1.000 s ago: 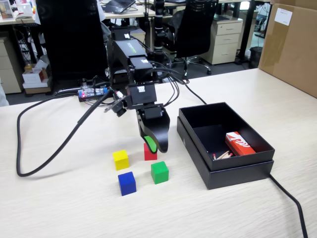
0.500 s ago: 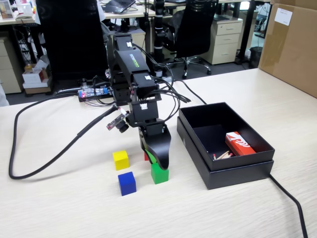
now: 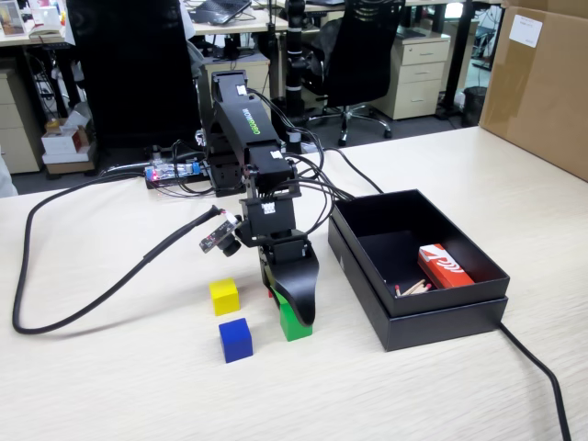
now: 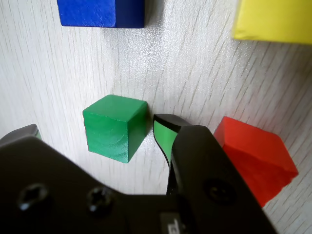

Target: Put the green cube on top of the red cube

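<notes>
Green cube [image 4: 116,127] being straddled by open pincer [image 4: 95,129], ungripped; red cube [image 4: 255,161] just beside; arm lettering unreadable.

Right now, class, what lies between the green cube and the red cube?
In the wrist view, one green-padded finger of the claw stands between the green cube and the red cube.
</notes>
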Robot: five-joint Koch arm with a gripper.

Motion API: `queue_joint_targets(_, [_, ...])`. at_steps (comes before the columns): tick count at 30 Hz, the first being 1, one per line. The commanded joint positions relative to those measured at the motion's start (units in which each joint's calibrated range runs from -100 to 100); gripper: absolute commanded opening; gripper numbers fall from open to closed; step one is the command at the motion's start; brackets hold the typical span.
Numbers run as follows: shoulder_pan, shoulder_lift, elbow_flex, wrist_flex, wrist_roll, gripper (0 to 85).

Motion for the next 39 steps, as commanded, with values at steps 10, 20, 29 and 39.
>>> queue_joint_targets(10, [-0.3,2.8,7.7,-0.2,-1.3,34.4])
queue_joint_targets(20, [-0.3,3.6,8.9,-0.2,-1.8,11.7])
queue_joint_targets(29, [-0.4,3.3,8.4,-0.2,-2.0,2.0])
queue_joint_targets(39, [-0.8,-13.3,5.2,-2.5,-0.5,0.9])
